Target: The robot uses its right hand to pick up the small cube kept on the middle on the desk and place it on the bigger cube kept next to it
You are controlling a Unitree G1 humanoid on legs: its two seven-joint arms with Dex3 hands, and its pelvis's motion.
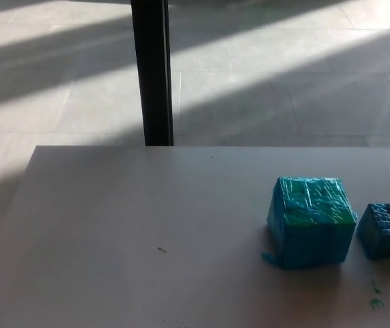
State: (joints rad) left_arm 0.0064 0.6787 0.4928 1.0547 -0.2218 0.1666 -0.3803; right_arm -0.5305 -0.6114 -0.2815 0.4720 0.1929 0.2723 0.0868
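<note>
The bigger cube [311, 221], wrapped in blue-green tape, stands on the white desk [147, 232] at the right. Just to its right, a small gap apart, sits the small blue cube [386, 230], close to the picture's right edge. Both rest flat on the desk. Neither of my hands nor any part of my arms shows in the head view.
A dark vertical post [152, 72] rises behind the desk's far edge. Beyond it lies a tiled floor [283, 82] with bands of sunlight. A few green specks [375, 301] mark the desk in front of the small cube.
</note>
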